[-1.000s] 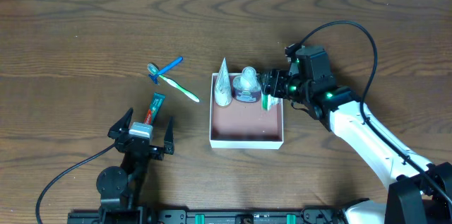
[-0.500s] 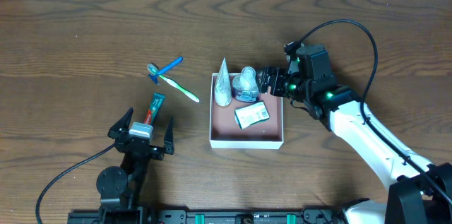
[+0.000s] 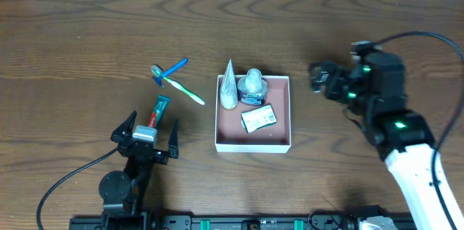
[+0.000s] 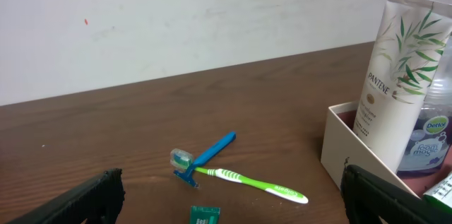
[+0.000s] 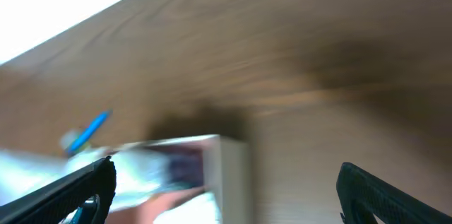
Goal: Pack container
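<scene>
The container point(image 3: 279, 141) is a square white-walled box with a pinkish-brown floor at the table's middle. It holds a white tube point(image 3: 230, 85), a clear bottle point(image 3: 252, 86) and a small white-and-green packet point(image 3: 258, 118). The tube point(image 4: 395, 83) and bottle point(image 4: 432, 136) also show in the left wrist view. A green toothbrush point(image 3: 185, 91), a blue razor point(image 3: 167, 70) and a green-and-red toothpaste tube point(image 3: 156, 111) lie left of the box. My left gripper point(image 3: 148, 137) is open and empty near the toothpaste. My right gripper point(image 3: 319, 79) is open and empty, right of the box.
The right wrist view is motion-blurred; it shows the box corner point(image 5: 229, 160) and bare table. A black cable point(image 3: 65, 179) loops at the front left. The table's far edge runs along the top.
The right gripper let the white-and-green packet fall flat into the box, then pulled away to the right and opened. The left arm has not moved.
</scene>
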Controlling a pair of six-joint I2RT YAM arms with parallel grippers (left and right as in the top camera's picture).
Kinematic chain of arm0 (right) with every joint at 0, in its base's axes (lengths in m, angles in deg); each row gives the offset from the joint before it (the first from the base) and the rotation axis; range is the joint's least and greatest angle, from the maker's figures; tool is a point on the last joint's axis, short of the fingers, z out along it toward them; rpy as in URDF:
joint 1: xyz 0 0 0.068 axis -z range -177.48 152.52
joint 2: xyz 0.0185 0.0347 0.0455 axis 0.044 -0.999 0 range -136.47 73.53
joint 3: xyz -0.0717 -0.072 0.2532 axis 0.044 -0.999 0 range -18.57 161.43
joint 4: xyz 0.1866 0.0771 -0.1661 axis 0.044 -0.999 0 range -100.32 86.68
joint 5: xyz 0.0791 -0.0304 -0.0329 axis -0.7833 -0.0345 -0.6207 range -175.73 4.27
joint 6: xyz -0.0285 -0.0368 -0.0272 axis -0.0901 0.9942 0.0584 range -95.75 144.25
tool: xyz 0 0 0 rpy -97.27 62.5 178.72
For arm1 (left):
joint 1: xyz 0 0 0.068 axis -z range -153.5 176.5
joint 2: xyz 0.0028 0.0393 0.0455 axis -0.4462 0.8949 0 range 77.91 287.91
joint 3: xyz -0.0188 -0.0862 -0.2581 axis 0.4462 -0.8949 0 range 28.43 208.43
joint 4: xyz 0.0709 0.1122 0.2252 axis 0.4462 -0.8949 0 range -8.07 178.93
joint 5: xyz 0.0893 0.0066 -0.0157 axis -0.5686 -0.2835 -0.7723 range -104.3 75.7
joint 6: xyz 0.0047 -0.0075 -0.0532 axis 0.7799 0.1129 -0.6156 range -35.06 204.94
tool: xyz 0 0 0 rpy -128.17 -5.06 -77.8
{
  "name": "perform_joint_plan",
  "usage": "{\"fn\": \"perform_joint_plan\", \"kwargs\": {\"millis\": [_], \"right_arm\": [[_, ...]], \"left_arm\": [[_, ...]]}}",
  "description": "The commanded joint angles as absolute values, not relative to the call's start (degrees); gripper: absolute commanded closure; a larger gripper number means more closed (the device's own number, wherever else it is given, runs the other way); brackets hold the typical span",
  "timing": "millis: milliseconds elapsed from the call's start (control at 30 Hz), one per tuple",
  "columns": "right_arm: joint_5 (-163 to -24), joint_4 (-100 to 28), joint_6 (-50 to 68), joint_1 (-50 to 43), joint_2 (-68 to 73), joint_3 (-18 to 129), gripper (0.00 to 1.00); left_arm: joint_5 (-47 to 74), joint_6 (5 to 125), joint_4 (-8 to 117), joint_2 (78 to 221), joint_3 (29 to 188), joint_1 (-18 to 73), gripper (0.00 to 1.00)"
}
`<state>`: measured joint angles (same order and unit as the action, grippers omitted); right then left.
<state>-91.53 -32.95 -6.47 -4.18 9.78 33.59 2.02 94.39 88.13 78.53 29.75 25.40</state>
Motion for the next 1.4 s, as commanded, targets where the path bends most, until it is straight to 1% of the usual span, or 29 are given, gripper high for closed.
{"fn": "perform_joint_plan", "kwargs": {"millis": [0, 67, 167, 567, 667, 800, 900, 1100, 1233, 1367], "right_arm": [[-78.1, -35.8, -5.8, 0.2, 10.2, 34.4, 0.01], [-72.3, -37.3, -6.4, 2.0, 9.7, 34.2, 0.01], [-67.9, -38.6, -6.6, 3.6, 8.5, 34.1, 0.01], [-68.2, -39.1, -6.6, 4.1, 5.2, 34.1, 0.01], [-68.2, -39.1, -6.6, 4.1, 5.2, 34.1, 0.01], [-68.2, -39.1, -6.6, 4.1, 5.2, 34.1, 0.01], [-68.1, -39.1, -6.6, 4.1, 5.2, 34.1, 0.01], [-68.1, -39.1, -6.6, 4.1, 5.2, 34.1, 0.01], [-68.2, -39.1, -6.6, 4.1, 5.2, 34.1, 0.01], [-68.1, -39.1, -6.6, 4.1, 5.2, 34.1, 0.01]], "left_arm": [[2.7, 95.2, 86.2, 78.2, 28.7, 25.1, 0.02], [2.7, 95.2, 86.2, 78.2, 28.7, 25.1, 0.02], [2.7, 95.2, 86.2, 78.2, 28.7, 25.1, 0.02], [2.7, 95.0, 86.2, 78.2, 28.7, 25.1, 0.02], [3.1, 87.1, 86.8, 78.3, 28.7, 25.0, 0.02], [3.1, 73.7, 79.3, 81.2, 32.6, 24.3, 0.02], [3.1, 69.3, 73.4, 88.6, 37.4, 23.5, 0.02], [3.3, 70.4, 63.9, 113.2, 53.8, 22.9, 0.02], [3.2, 77.3, 58.2, 127.6, 63.9, 22.9, 0.02], [3.2, 85.0, 57.2, 138.6, 68.2, 22.9, 0.02]]}}
